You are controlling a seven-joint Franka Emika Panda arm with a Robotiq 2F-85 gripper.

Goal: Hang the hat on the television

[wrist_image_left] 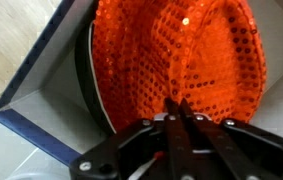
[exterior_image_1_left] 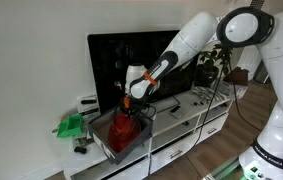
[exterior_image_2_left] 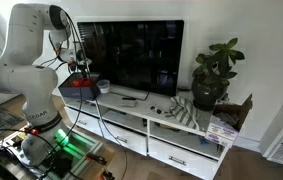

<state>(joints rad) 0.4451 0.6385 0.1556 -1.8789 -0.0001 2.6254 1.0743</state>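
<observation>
potted plant (exterior_image_2_left: 216,72) at one end of the white console (exterior_image_2_left: 171,130), green object (exterior_image_1_left: 71,124) at the other

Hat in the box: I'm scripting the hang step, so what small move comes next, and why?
Probably a short straight lift: in the wrist view the tool looks pinched shut on the sequined hat, which sits inside the box, below the top edge of the television.

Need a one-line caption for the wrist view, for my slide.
Gripper pinches the orange sequined hat lying inside an open box.

Orange sequined hat (wrist_image_left: 176,50) (in box (wrist_image_left: 46,100)), dark television (exterior_image_2_left: 131,55)
</observation>
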